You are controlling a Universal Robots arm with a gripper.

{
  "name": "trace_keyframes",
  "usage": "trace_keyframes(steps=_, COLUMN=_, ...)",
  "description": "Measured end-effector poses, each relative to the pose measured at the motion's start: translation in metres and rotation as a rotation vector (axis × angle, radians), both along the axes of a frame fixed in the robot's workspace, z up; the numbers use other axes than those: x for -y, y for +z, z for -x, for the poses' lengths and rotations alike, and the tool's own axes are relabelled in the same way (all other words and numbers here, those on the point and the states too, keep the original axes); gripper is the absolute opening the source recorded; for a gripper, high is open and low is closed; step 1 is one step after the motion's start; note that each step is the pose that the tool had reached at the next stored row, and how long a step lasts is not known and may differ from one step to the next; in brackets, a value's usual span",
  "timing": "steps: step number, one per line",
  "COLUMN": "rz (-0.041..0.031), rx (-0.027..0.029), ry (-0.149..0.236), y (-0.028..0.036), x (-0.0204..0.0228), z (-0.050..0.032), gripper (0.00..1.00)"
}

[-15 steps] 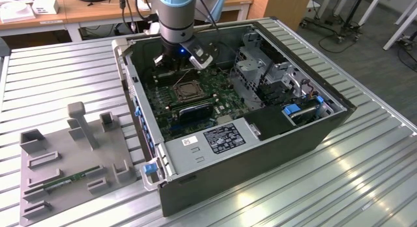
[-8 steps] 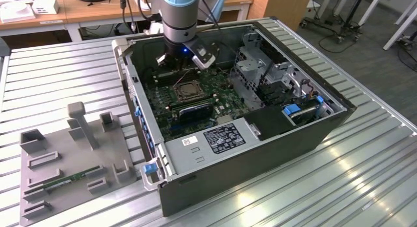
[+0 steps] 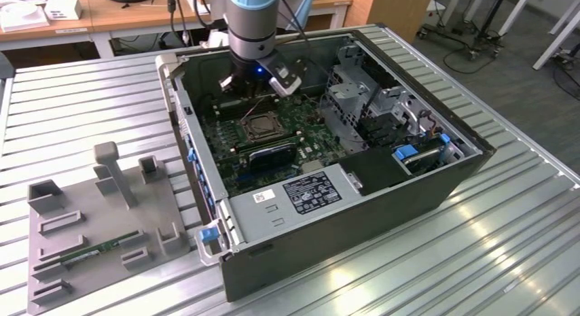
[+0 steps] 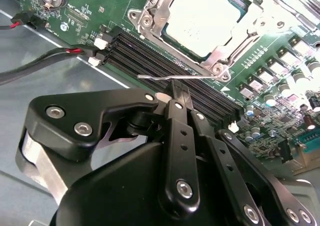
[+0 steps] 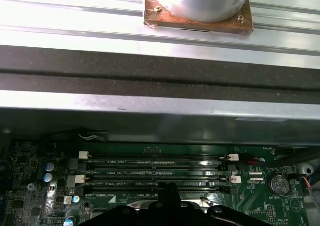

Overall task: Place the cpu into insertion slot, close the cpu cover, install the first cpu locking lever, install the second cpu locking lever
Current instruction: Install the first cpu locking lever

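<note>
Just off the cover [image 4: 156, 16], shut over the seated cpu [image 4: 205, 16], the gripper [image 4: 179, 88], fingers pressed together, sits at a thin lever [image 4: 160, 78] above the memory slots [image 4: 145, 56]. Likely best: press the lever down steadily, then sideways until it latches, without slipping onto those slots.

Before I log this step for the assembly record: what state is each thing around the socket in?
cpu: seated, framed by the cover.
cpu cover: closed down over the cpu.
locking lever: sticking out from the cover's corner over the memory slots; not latched.
gripper: shut, tips at the locking lever.
memory slots: empty.
</note>
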State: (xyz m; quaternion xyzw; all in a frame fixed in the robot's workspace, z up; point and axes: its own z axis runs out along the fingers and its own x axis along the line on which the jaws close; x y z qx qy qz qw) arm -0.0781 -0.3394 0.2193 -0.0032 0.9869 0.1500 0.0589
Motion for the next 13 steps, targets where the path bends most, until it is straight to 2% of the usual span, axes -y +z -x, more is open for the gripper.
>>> trace_keyframes(steps=7, rz=0.0000, rx=0.0001, ry=0.000, y=-0.0008, x=0.0002, z=-0.0016, gripper=0.11)
trace_keyframes(steps=13, rz=0.0000, rx=0.0000, ry=0.000, y=-0.0010, x=0.0023, z=-0.0016, gripper=0.11)
